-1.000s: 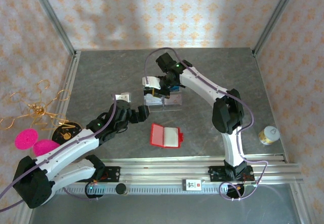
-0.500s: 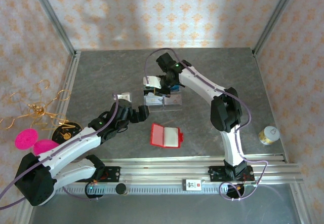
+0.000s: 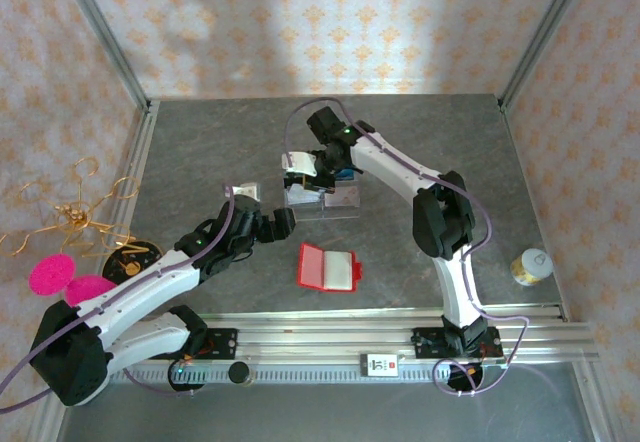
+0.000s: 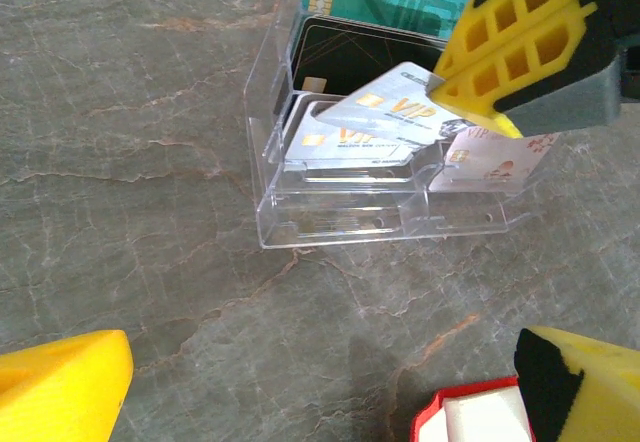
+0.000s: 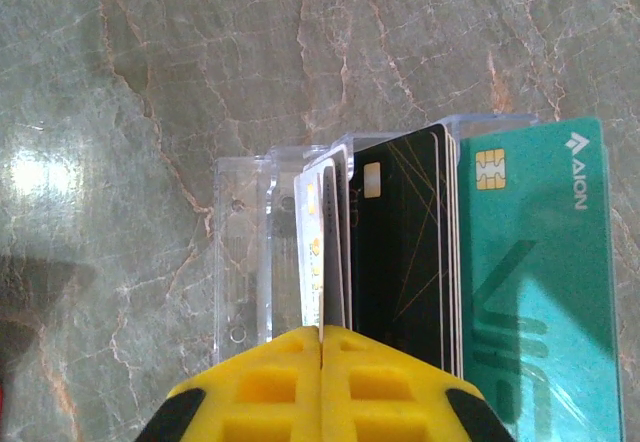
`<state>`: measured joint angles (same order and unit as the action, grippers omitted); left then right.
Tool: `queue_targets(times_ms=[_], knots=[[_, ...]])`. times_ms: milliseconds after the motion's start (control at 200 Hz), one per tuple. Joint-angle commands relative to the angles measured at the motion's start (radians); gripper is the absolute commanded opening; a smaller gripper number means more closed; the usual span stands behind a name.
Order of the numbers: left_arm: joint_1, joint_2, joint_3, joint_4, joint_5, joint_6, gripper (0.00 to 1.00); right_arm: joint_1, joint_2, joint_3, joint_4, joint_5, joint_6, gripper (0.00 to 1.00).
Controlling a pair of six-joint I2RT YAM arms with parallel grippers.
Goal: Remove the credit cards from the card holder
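The red card holder (image 3: 327, 266) lies open on the table, its pale inner pocket to the right; its corner shows in the left wrist view (image 4: 470, 417). My right gripper (image 5: 322, 337) is shut on a pale grey credit card (image 5: 326, 252), held edge-on over the clear tray (image 5: 240, 252) beside other pale cards. From the left wrist, silvery credit cards (image 4: 370, 127) lean in that tray under the right gripper's fingers (image 4: 520, 52). My left gripper (image 4: 330, 382) hangs open over bare table between tray and holder, nothing between its fingertips (image 4: 60, 387).
A black card (image 5: 405, 252) and a teal card (image 5: 540, 262) stand in the tray's further slots. A small yellow-and-white cup (image 3: 531, 266) sits at the right edge. Metal rails (image 3: 400, 337) run along the near edge, with patterned walls around.
The right gripper has shifted slightly left over the tray with its card. The left arm has barely moved.
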<state>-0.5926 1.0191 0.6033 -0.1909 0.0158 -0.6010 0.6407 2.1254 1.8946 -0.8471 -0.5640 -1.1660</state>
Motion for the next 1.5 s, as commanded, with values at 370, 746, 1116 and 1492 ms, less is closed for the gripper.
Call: queue_targets(times_ms=[370,746,1116,1492], knots=[[0.011,-0.037,-0.014,0.068,0.01,-0.004,0.99,0.014,-0.095,0.025,0.127,-0.138,0.202,0.4],[0.011,-0.029,0.009,0.202,-0.096,0.009,0.99,0.012,-0.612,-0.675,0.963,0.075,0.878,0.49],[0.159,0.1,0.018,0.42,-0.35,0.07,0.99,0.011,-0.938,-1.182,1.201,0.747,1.498,0.95],[0.38,0.342,0.06,0.597,-0.517,0.292,0.99,-0.011,-1.155,-1.264,1.051,1.088,1.619,1.0]])
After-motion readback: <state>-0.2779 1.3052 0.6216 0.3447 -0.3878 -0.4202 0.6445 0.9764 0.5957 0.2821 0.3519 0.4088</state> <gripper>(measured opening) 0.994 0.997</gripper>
